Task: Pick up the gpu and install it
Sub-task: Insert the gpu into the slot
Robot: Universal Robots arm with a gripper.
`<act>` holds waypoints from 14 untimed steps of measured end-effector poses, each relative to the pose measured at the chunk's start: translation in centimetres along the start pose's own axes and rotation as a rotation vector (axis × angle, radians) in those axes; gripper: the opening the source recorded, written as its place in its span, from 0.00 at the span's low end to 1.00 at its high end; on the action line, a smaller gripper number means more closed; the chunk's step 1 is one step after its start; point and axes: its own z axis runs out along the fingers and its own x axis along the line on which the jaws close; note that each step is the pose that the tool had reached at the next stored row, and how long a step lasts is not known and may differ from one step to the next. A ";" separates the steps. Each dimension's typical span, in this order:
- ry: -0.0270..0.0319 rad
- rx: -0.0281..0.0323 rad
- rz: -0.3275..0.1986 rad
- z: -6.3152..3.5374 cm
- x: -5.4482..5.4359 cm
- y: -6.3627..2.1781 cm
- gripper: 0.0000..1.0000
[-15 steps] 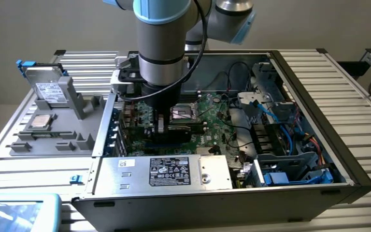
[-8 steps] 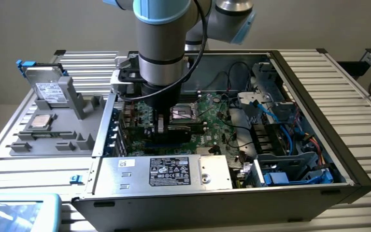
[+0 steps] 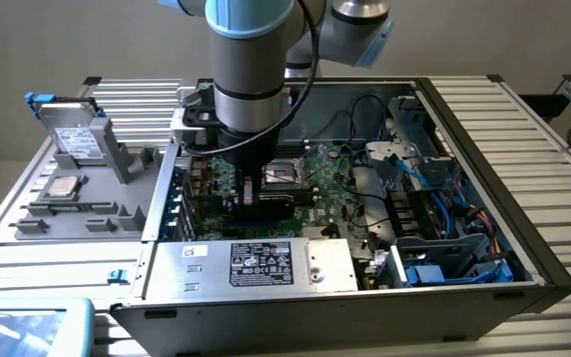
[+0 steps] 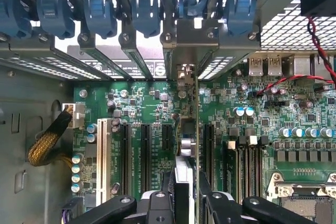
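The arm reaches down from the top of the frame into the open case, and its gripper is low over the motherboard, near the middle of the picture. In the wrist view the gripper is clamped on the gpu, which stands on its edge between the two fingers: the green board is one thin vertical line and the pale cooler side lies beside it. The card runs from the fingers toward the rear wall of the case, and its metal bracket sits among the slot covers, under the blue clips. Its lower edge is in line with one of the black slots on the board; I cannot tell if it is fully seated. The white slot and other black slots are beside it and stay free. In the exterior view the power supply with its label lies at the lower middle, blue cables run at the right side, and a grey holder at the left carries a hard drive standing upright.
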 end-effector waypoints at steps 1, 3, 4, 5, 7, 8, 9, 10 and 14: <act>0.0001 0.0002 0.000 0.00 0.0 0.00 0.28; 0.0002 0.0004 -0.001 0.01 0.0 -0.01 0.28; 0.0004 0.0004 -0.001 0.01 0.0 -0.01 0.28; 0.0003 0.0004 -0.001 0.02 0.0 -0.01 0.28; 0.0002 0.0005 -0.002 0.03 0.0 -0.02 0.28; -0.0001 0.0006 -0.004 0.05 0.0 -0.02 0.28; -0.0001 0.0007 -0.006 0.05 0.0 -0.02 0.28; 0.0002 0.0006 -0.007 0.05 0.0 -0.02 0.28; 0.0005 0.0006 -0.008 0.04 0.0 -0.01 0.28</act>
